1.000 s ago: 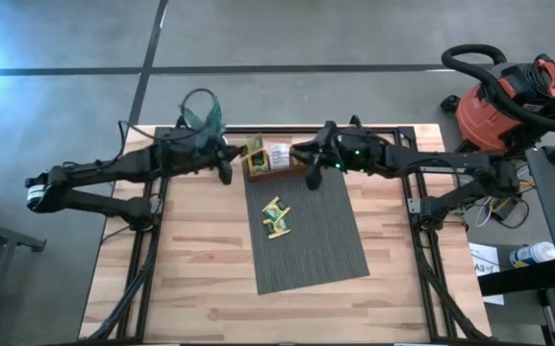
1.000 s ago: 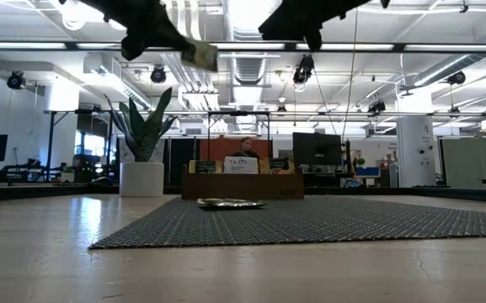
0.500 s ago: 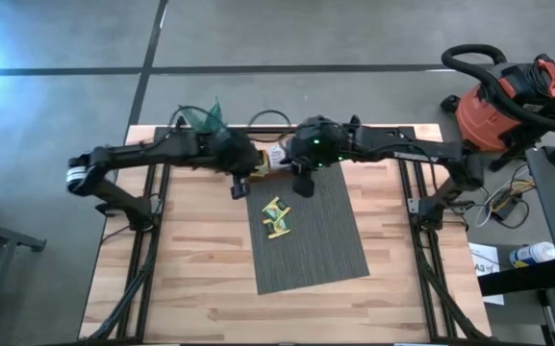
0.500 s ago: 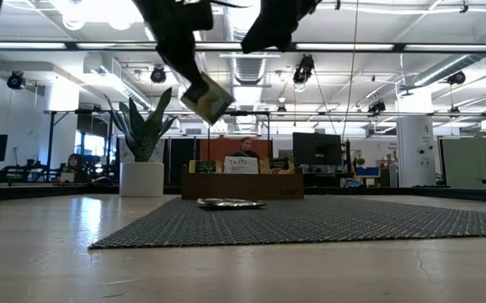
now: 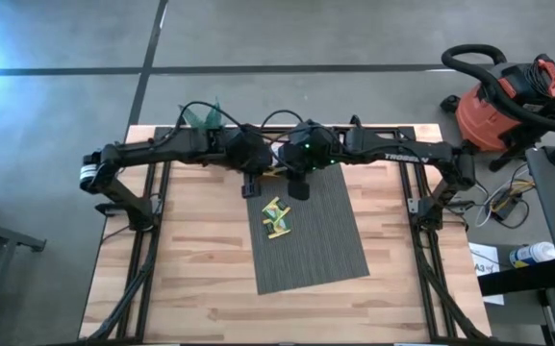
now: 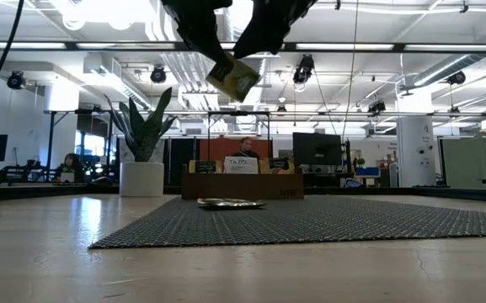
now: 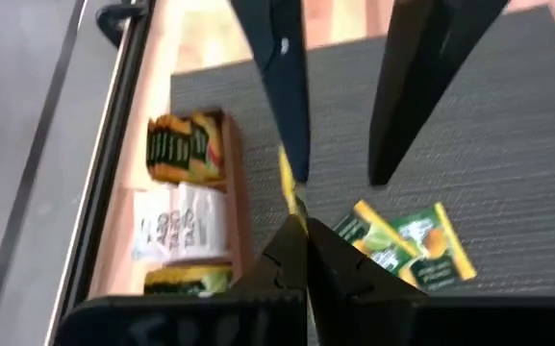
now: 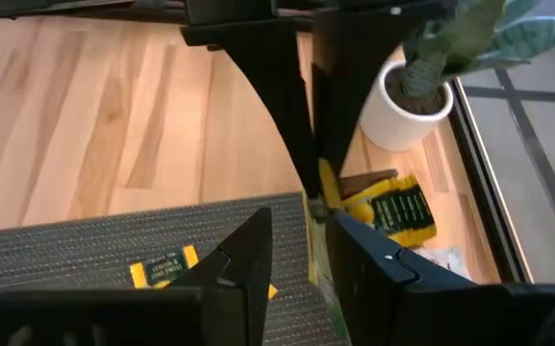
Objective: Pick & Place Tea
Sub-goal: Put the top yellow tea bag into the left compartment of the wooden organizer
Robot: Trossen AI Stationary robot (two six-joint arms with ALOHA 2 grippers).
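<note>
The left tool (image 6: 217,52) is clamped on a yellow sachet (image 6: 232,77) and holds it in the air above the far end of the mat (image 5: 308,240), just in front of the tray (image 7: 186,216). The right tool (image 6: 255,38) hangs beside it with its fingers apart, flanking the same sachet; the right wrist view shows the sachet's edge between them. This looks like a handover or a joint hold. To do it well, seat the right fingers on the free half of the sachet, clear of the left fingertips (image 7: 291,240), and close fully before the left tool lets go. Keep both tools level so the thin packet does not twist or slip. Two sachets (image 5: 277,217) already lie in a loose pile on the mat, near its far end; lower the held one just beside them, not on the bare desk (image 5: 181,269), and release close to the surface so it lands flat.
</note>
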